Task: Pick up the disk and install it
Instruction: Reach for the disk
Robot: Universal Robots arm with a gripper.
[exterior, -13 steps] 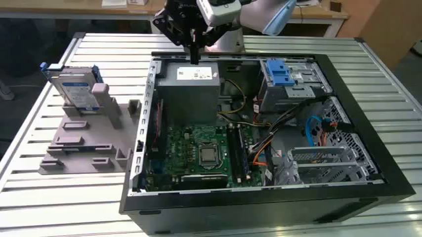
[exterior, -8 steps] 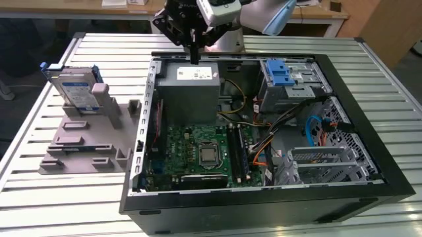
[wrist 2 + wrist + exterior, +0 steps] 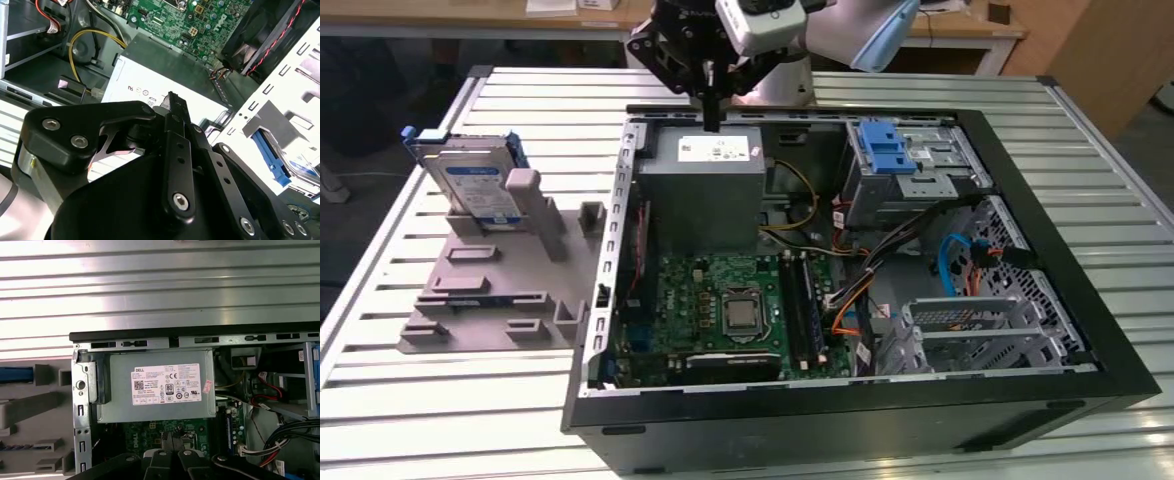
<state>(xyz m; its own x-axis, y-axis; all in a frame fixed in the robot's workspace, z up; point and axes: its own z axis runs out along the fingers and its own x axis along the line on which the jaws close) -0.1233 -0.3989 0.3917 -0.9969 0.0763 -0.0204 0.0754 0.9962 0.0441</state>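
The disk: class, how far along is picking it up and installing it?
Nothing looks done: the disk stands upright in the grey holder outside the computer case. In hand: nothing; the gripper hangs shut above the power supply. Left: both pickup and installation.

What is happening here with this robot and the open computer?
A robot arm is working over an open computer case. Its gripper is shut, holds nothing, and hangs above the grey power supply. The disk stands upright in a grey holder on the table, at the exterior view's left. It is not yet picked up.
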